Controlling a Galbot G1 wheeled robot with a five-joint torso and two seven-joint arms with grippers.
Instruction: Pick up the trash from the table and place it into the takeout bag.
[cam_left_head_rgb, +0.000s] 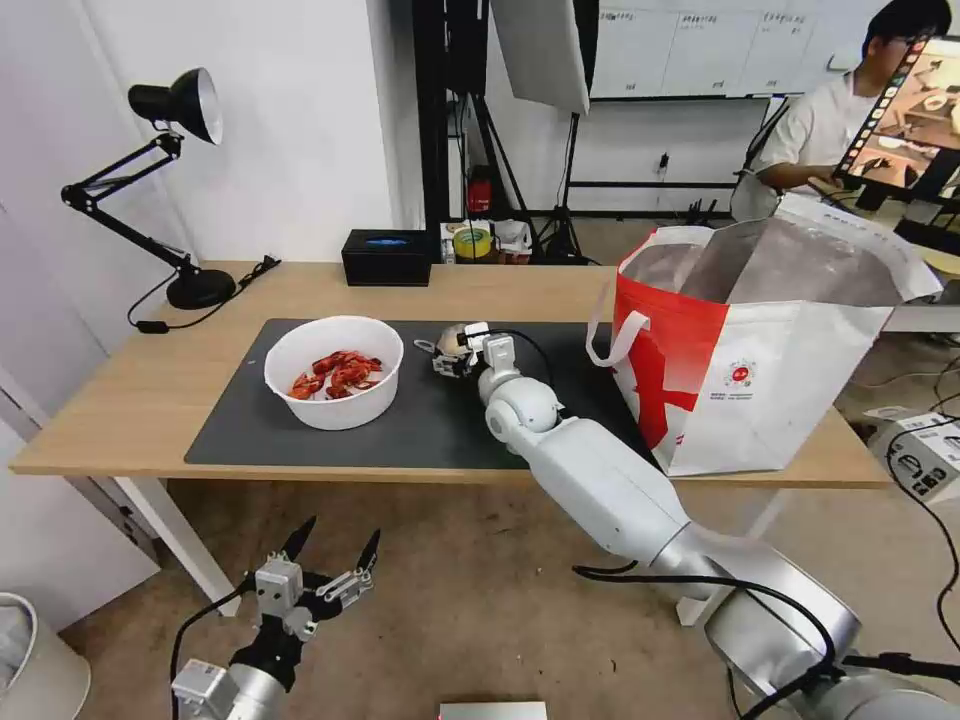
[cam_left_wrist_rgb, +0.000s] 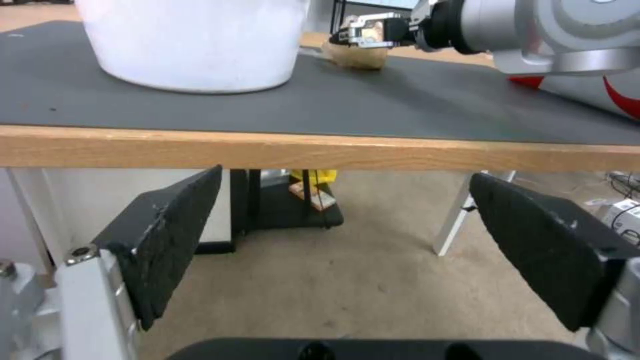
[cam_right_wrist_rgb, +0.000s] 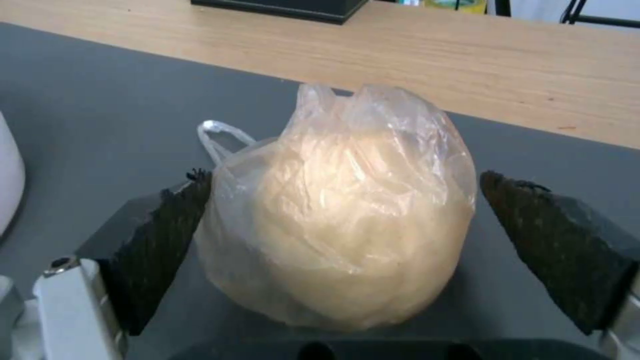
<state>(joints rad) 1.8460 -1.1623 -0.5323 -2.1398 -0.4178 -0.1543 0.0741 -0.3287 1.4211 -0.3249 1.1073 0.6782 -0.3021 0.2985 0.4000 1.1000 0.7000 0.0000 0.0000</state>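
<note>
Right gripper (cam_right_wrist_rgb: 340, 235): black pads spread wide, straddling the small clear plastic bag with its beige lump (cam_right_wrist_rgb: 337, 220). One pad touches the film, the other stands just clear; no squeeze yet. Bag rests on the dark grey rectangular mat (cam_left_head_rgb: 420, 420) of the light-wood table (cam_left_head_rgb: 100, 420), beside the white round bowl of red crayfish shells (cam_left_head_rgb: 334, 372). The foil-lined white-and-red takeout bag (cam_left_head_rgb: 760, 370) stands open nearby, probably the destination. Left gripper (cam_left_head_rgb: 322, 565) hangs below the table edge, fingers apart, empty.

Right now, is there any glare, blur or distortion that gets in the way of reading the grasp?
Head view: wide-angle bending at the edges, takeout bag foil reflective. Right wrist view: highlights on the small clear bag between the open right gripper fingers. Left wrist view: bowl washed out.
</note>
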